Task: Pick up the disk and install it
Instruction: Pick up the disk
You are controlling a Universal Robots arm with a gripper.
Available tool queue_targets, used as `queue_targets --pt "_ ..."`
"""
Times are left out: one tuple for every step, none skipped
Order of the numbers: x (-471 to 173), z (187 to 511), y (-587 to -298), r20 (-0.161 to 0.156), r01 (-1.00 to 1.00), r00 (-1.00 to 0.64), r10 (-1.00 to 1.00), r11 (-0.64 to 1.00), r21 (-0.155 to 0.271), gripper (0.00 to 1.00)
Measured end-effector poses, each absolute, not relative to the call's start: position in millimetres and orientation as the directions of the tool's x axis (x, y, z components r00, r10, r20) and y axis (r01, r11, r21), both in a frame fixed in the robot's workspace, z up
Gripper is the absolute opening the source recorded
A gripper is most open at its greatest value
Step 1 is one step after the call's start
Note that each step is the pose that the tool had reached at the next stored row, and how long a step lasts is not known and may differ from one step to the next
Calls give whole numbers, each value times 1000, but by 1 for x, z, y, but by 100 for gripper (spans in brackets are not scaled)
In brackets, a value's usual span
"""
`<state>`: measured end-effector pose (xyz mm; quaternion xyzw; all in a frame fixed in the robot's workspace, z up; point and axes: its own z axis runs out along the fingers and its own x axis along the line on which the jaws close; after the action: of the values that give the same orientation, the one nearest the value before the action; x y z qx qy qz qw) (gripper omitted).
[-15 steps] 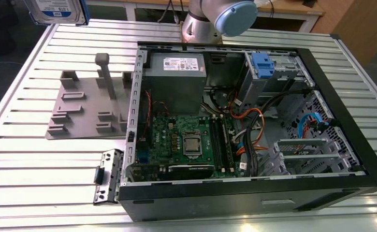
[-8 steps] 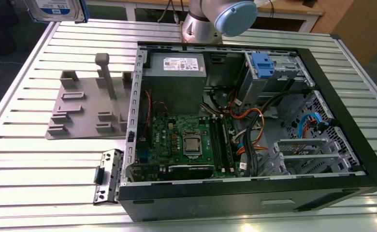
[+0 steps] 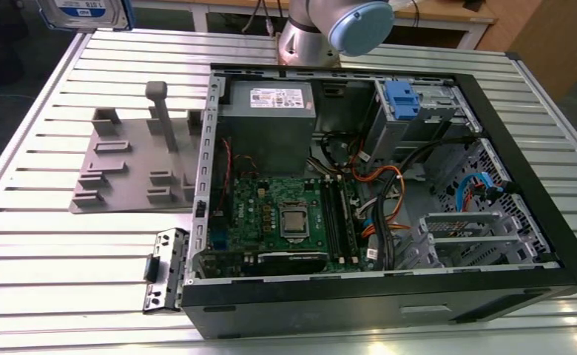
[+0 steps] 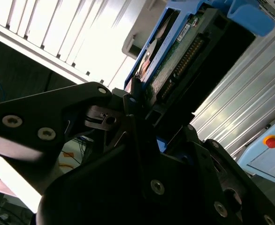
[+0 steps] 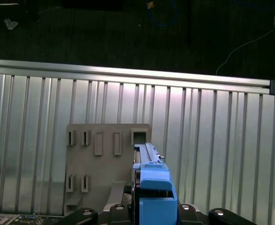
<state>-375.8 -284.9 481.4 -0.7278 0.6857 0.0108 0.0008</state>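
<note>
My gripper (image 4: 142, 112) clamps the disk (image 5: 152, 187) over the grey fixture (image 3: 120, 166) near the table (image 3: 32, 251) edge. I'd carry it steady and clear the case (image 3: 368, 302) rim.

**Ribbed metal table over a dark floor**

A slatted aluminium table (image 3: 42, 288) catches bright light along its ribs. Past the table's far corner, on the exterior view's right, stands light wooden furniture (image 3: 550, 37). Dark floor (image 5: 81, 33) lies beyond the table's edge.

Open computer case (image 3: 368, 305) lies beside grey holder plate (image 3: 120, 171) on slatted table (image 3: 52, 259).
</note>
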Motion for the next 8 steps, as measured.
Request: queue_targets --pt "-376 482 -285 -17 -998 59 -998 -60 13 36" --pt "-376 483 -285 -17 -998 59 -998 -60 13 36" --pt "-376 484 -285 -17 -998 59 -998 -60 14 36" --pt "-376 485 -285 -17 -998 59 -998 -60 14 36" --pt "-376 485 -285 -17 -998 59 -998 -60 13 36" --pt "-376 486 -285 -17 -998 59 -998 -60 14 36" --pt "-376 487 -285 -17 -998 59 -998 -60 14 36" --pt "-376 488 -285 -17 -998 59 -998 -60 14 36"
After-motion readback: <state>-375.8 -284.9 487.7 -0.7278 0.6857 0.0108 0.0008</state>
